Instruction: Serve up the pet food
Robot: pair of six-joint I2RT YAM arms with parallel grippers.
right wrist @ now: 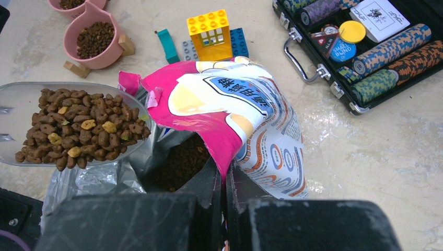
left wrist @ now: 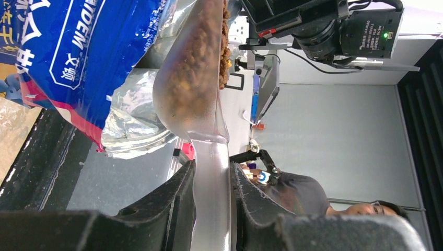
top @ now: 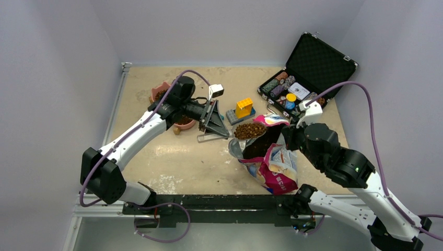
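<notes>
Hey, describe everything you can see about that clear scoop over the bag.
The scoop looks like clear, glossy plastic: a rounded bowl narrowing to a flat handle. The bowl is heaped with brown kibble, some pieces yellowish. The left gripper clamps the handle. The scoop sits roughly level above the open mouth of the bag.

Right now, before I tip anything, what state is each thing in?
scoop: heaped with kibble, lifted clear of the bag
bag: open, more kibble inside
left jaws: shut on the scoop handle
right jaws: shut on the bag rim
pink bowls: kibble in both
case: lid open, chips inside
</notes>
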